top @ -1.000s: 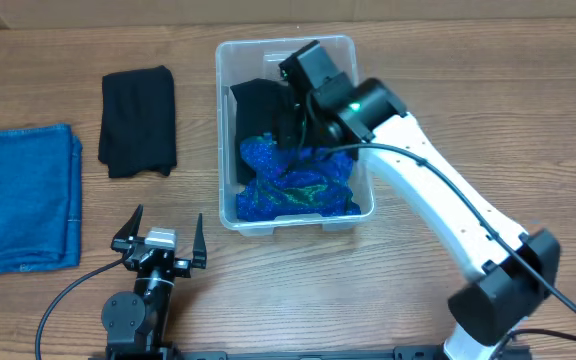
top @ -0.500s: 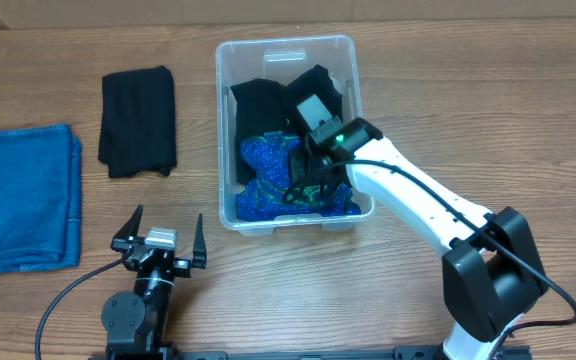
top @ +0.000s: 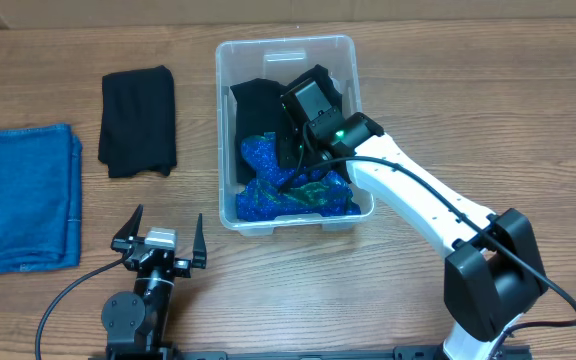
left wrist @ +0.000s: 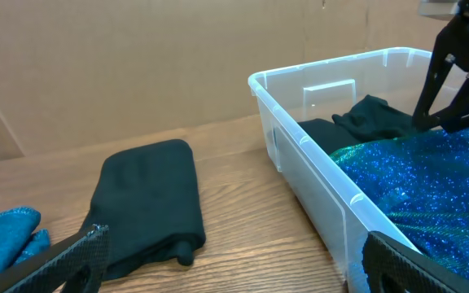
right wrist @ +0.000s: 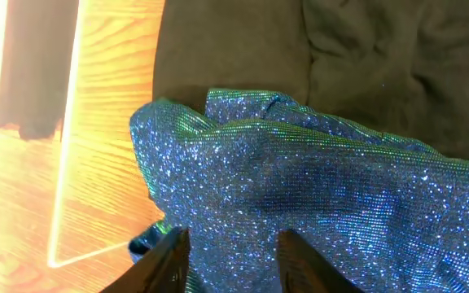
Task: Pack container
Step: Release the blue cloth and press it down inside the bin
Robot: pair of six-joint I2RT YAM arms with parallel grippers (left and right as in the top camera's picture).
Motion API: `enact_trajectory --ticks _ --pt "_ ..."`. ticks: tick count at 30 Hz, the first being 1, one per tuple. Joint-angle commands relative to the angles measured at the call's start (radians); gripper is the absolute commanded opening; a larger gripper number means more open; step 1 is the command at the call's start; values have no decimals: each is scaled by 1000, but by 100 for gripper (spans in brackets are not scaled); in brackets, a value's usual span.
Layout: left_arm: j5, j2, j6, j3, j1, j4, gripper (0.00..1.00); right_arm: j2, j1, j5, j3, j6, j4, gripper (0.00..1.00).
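Wooden table (top: pixel 488 90), clear round-cornered container (top: pixel 286 42)

Overhead, the right arm's wrist (top: pixel 343 130) is covering the middle of the container (top: pixel 221 120), hiding the fingertips of the right gripper (right wrist: pixel 233 262) and part of the black garment (top: pixel 253 105) beneath. In the right wrist view the bottom edge is cutting off the fingers (right wrist: pixel 169 256), leaving it unclear whether they are pinching the sparkling blue fabric (right wrist: pixel 300 187). The folded blue cloth (top: pixel 23 195) is running off the overhead frame's left edge, and the left gripper (top: pixel 165 222) is showing only dark tips in its own camera's bottom corners.
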Motion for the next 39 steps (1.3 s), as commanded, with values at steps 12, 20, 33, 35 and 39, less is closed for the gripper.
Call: enact_trajectory --ticks 12,20,33,35,39 --pt "0 -6 7 -3 5 -1 100 134 -2 72 56 3 -39 42" --pt "0 -6 7 -3 5 -1 100 -34 -2 115 259 0 -462 47" --pt "0 -6 7 -3 5 -1 100 -31 0 -117 -105 57 -382 47" --pt "0 -6 7 -3 5 -1 100 -31 0 -136 -121 61 -373 47" --pt "0 -6 7 -3 5 -1 100 -31 0 -135 -163 87 -321 46"
